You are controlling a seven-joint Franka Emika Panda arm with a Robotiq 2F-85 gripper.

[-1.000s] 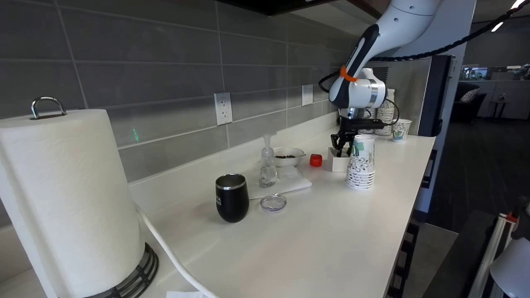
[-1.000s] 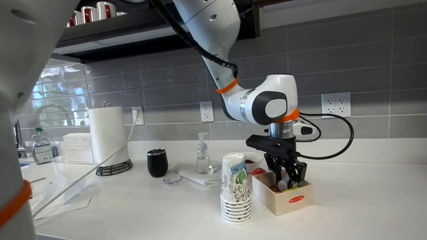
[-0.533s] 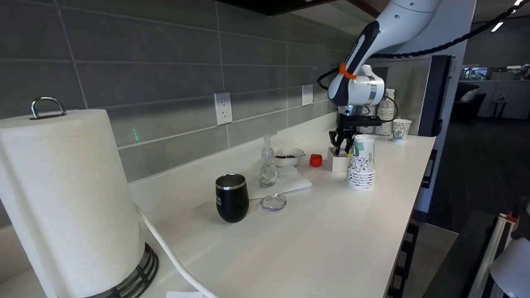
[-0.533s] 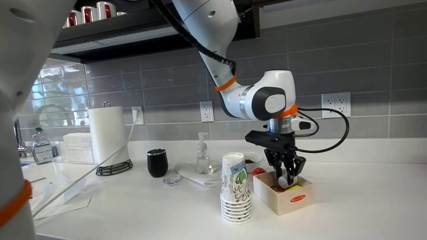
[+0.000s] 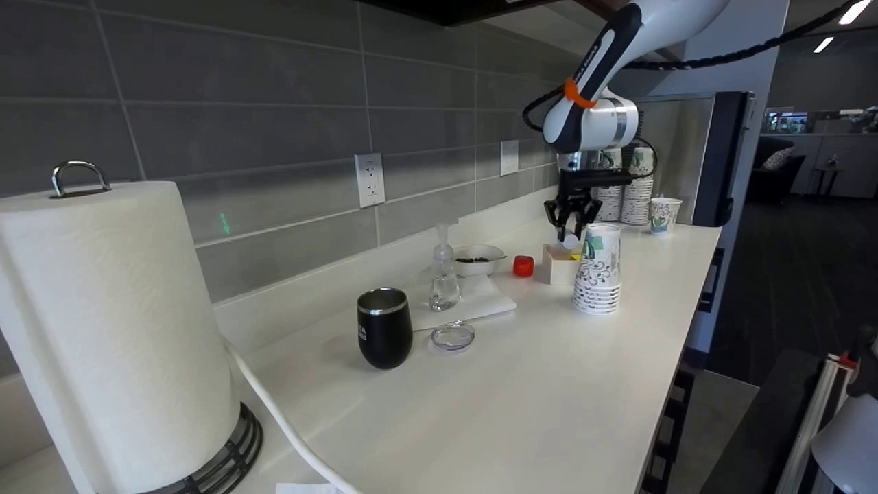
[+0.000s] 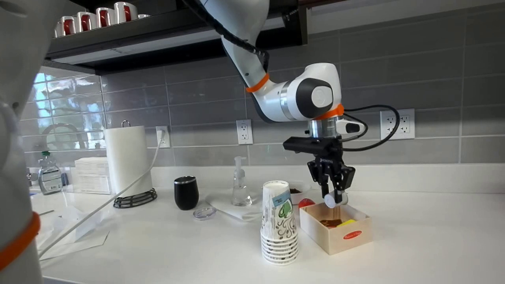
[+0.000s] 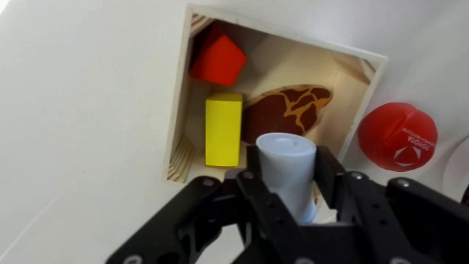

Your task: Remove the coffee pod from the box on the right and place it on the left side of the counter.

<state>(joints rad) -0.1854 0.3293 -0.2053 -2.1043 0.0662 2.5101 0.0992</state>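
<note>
The setting was a kitchen; home or office could not be told. A long white counter [image 6: 169,248] ran beneath the down-pointing jaws, and a grey tiled backsplash [image 6: 422,85] rose behind them. In an exterior view, well to the left of the jaws, stood a black tumbler [image 6: 186,194] and, farther out, a paper towel roll [image 6: 128,159] and a green-capped bottle [image 6: 49,178]; higher than the jaws on that side, mugs [image 6: 86,21] lined a dark shelf [image 6: 154,29]. A stack of paper cups [image 6: 278,223] stood nearer the jaws, and well beyond them, in an exterior view, a dark armchair [image 5: 789,175].
</note>
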